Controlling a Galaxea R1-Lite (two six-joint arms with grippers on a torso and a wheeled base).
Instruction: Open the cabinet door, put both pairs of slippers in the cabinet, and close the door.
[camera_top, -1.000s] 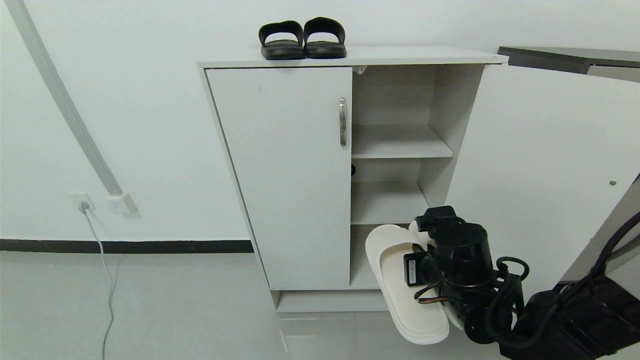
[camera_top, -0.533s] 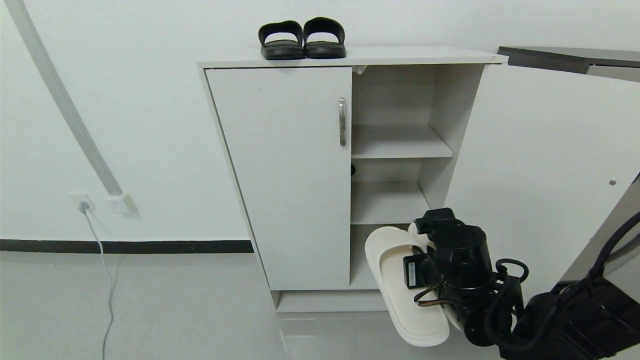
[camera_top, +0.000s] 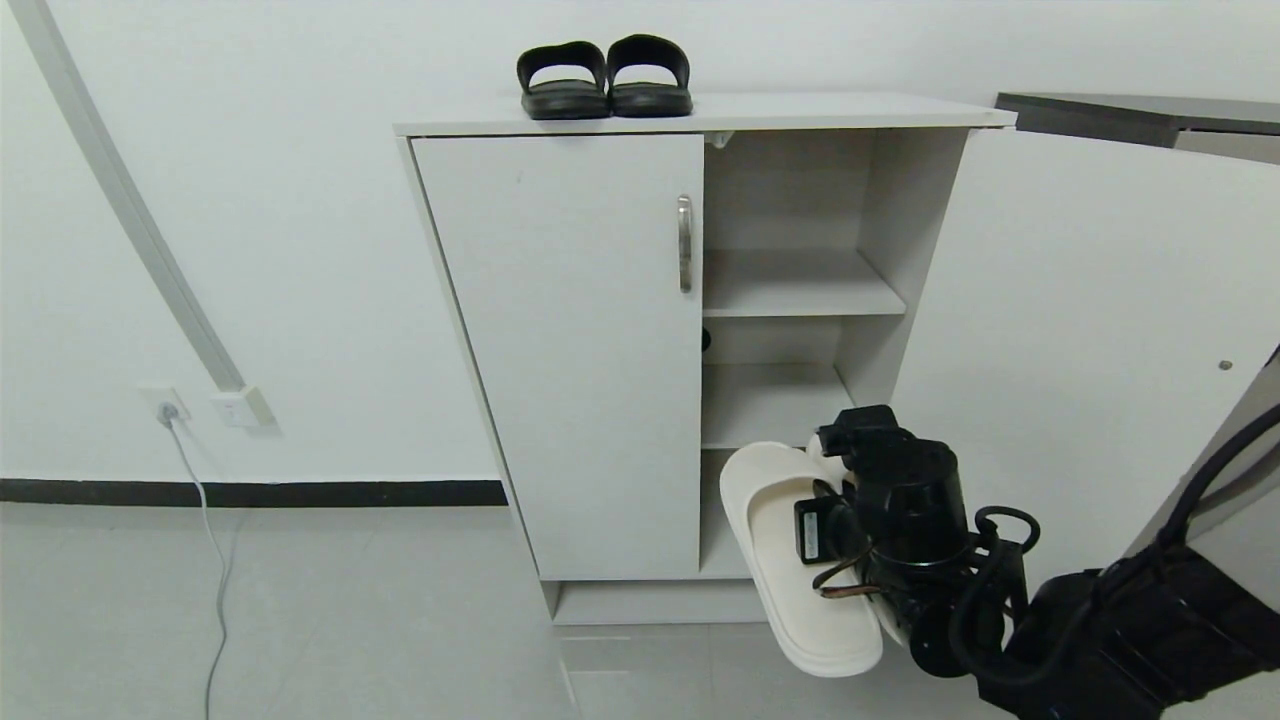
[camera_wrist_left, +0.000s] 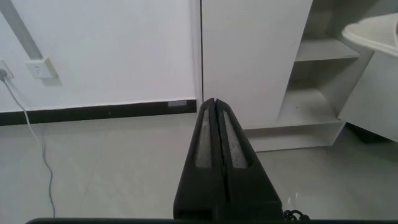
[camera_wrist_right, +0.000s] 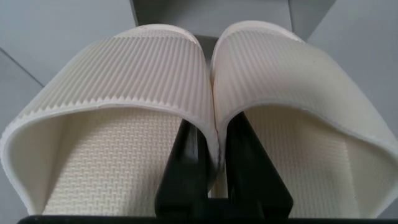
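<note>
A white cabinet (camera_top: 560, 360) stands against the wall with its right door (camera_top: 1080, 340) swung open and its left door shut. A black pair of slippers (camera_top: 604, 78) rests on the cabinet's top. My right gripper (camera_top: 845, 500) is shut on the white pair of slippers (camera_top: 790, 560), pinching the two inner straps (camera_wrist_right: 210, 99) together, and holds them in front of the cabinet's lowest open compartment (camera_top: 720, 520). My left gripper (camera_wrist_left: 214, 134) is shut with nothing in it, low over the floor and facing the cabinet (camera_wrist_left: 255, 56).
Two bare shelves (camera_top: 795, 285) show in the open right half. A wall socket with a trailing cable (camera_top: 195, 470) is at the left. A grey tabletop (camera_top: 1150, 115) lies behind the open door. Bare floor (camera_top: 300, 620) extends left of the cabinet.
My right gripper has moved the white slippers a little up and to the left, closer to the cabinet's lower opening. The cabinet and black slippers are as before.
</note>
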